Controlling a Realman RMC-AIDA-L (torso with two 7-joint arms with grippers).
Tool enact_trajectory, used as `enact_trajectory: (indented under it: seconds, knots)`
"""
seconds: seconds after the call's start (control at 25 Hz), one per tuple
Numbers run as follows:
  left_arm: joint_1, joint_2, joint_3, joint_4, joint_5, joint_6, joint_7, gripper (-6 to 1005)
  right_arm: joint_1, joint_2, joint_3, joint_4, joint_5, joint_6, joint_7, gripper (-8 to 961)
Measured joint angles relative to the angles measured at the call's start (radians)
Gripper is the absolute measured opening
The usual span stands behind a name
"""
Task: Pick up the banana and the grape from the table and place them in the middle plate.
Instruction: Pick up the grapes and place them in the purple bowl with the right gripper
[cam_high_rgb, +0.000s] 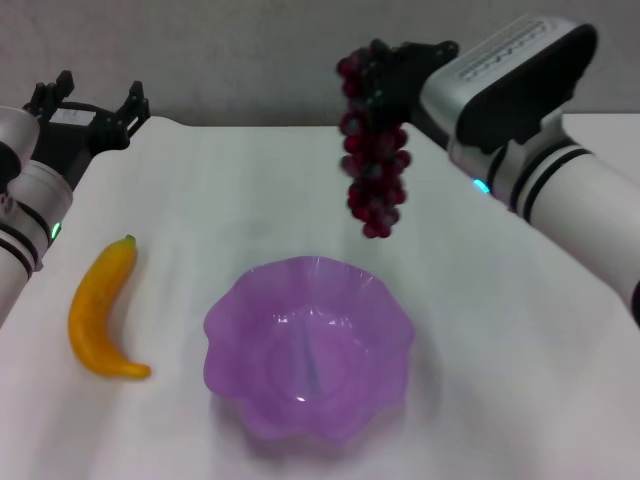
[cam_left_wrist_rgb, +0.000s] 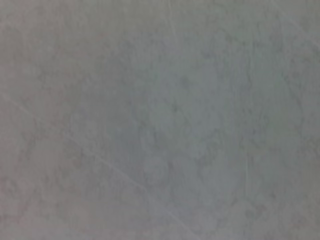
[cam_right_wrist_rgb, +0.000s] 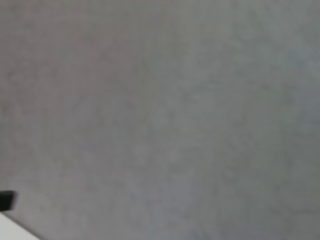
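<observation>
From the head view, the right pincer (cam_high_rgb: 372, 72) is raised above the far middle of the bench (cam_high_rgb: 500, 330), its black fingers closed on the top of the grape (cam_high_rgb: 373, 165). The bunch hangs straight down from that grip, clear of the bench, its lowest berries above and a little beyond the far rim of the middle plate (cam_high_rgb: 225, 325). The plate sits on the bench near the front centre, with nothing in it that can be seen.

The banana (cam_high_rgb: 98, 312) lies flat on the bench to the left of the plate, apart from it, its green tip pointing away from the robot and its curve bowing toward the bench's left edge.

The left pincer (cam_high_rgb: 90, 105) is held at the far left corner of the bench, well apart from the banana. Its dark fingers stand spread with a gap between them, and nothing is held between them.

The left wrist view shows only a plain grey-white surface with faint marks; no fingers and none of the task's things appear there.

The right wrist view shows a similar plain grey surface, with a small dark shape (cam_right_wrist_rgb: 7, 200) at one edge that cannot be identified. The grape and the pincer's fingers cannot be seen there.
</observation>
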Motion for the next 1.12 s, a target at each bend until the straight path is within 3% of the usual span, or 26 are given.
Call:
enact_trajectory:
  seconds: [0.56, 0.88, 1.12]
  knots:
    - [-0.005, 0.000, 0.000, 0.000, 0.000, 0.000, -0.001, 877, 0.051, 0.005, -0.234, -0.021, 0.072, -0.051, 0.006, 86]
    - [0.000, 0.000, 0.000, 0.000, -0.001, 0.000, -0.001, 877, -0.008, 0.000, -0.255, -0.083, 0.064, -0.015, 0.000, 83]
    - [0.000, 0.000, -0.001, 0.002, -0.001, 0.000, 0.000, 877, 0.001, 0.000, -0.244, -0.065, 0.067, 0.048, -0.001, 82]
